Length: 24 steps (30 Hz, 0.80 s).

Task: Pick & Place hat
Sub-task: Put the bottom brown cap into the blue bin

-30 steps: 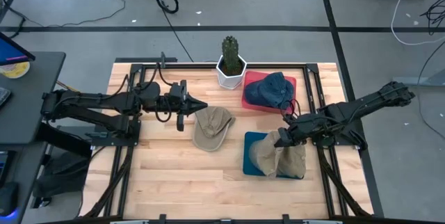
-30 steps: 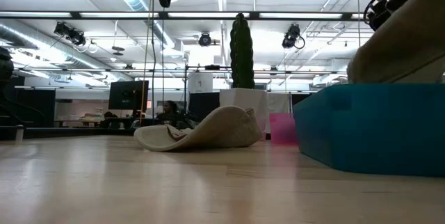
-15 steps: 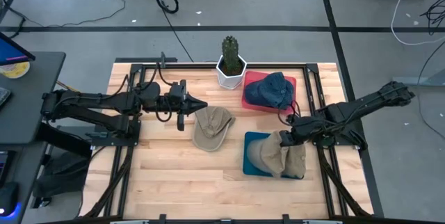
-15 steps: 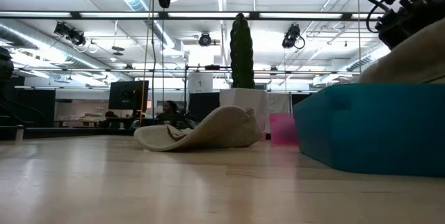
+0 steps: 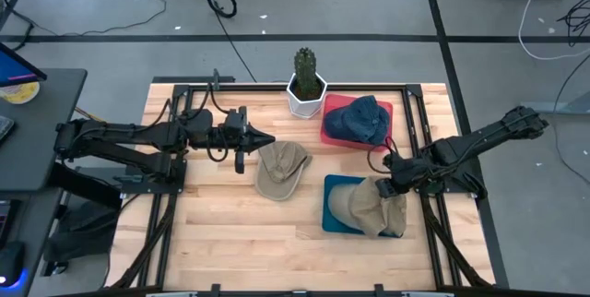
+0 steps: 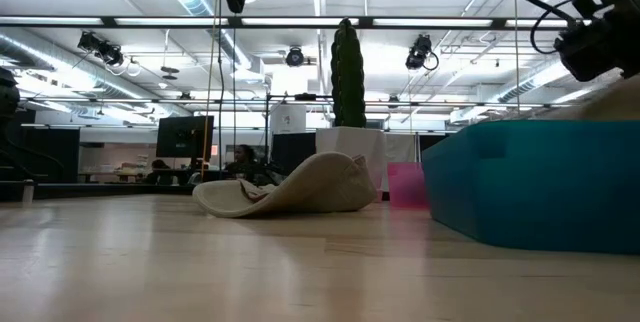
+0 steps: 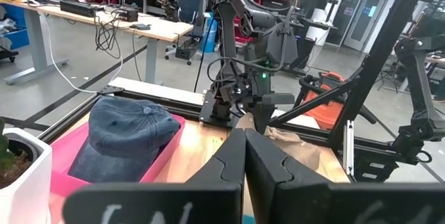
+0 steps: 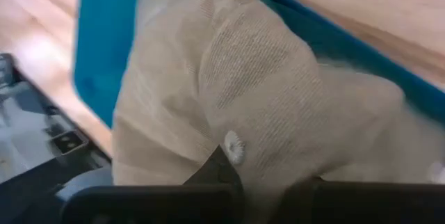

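From above: tan hat in the blue bin, right of the cactus pot. Right claw clenched on that hat. Left claw closed and empty, just beside a second tan hat on the table.

From table height: blue bin right of the pot.

From the right wrist: hat cloth pinched.

Placing step, probably. Next: let go, lift away.

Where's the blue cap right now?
In the high view, the blue cap lies in the pink tray at the table's far right, beside the potted cactus.
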Each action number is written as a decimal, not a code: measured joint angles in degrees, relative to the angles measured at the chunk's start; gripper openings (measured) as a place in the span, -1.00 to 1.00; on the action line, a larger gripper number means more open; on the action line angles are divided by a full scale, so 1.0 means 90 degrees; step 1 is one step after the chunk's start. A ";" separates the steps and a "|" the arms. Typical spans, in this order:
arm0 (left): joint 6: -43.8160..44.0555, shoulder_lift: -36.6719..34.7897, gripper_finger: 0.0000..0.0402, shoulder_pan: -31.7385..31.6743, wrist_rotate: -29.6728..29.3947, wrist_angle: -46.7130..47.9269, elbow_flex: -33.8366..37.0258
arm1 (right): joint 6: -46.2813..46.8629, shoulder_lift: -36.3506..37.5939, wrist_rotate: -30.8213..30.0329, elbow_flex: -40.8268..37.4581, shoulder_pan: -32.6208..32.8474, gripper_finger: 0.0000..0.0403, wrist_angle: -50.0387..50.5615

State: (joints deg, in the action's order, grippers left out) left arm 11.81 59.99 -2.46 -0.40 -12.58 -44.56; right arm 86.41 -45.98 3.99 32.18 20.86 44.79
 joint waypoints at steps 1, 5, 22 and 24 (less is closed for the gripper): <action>0.0002 0.0000 -0.95 0.0000 0.0000 0.0028 0.0000 | -0.0032 0.0000 0.0000 0.0000 0.0000 -0.98 0.0110; 0.0002 0.0000 -0.95 0.0000 0.0000 0.0076 0.0000 | -0.0198 0.0000 -0.0015 0.0000 0.0000 -0.98 0.0511; 0.0114 0.0000 -0.95 0.0000 -0.0001 0.0079 0.0000 | -0.0283 -0.0012 0.0547 0.0000 -0.0005 -0.63 -0.0195; 0.0114 0.0000 -0.95 0.0000 -0.0002 0.0087 0.0000 | -0.0258 -0.0012 0.0776 0.0000 -0.0005 -0.50 -0.0166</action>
State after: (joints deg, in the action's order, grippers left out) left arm 12.84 59.99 -2.46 -0.43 -11.80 -44.56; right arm 84.09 -46.09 10.97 32.18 20.82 43.30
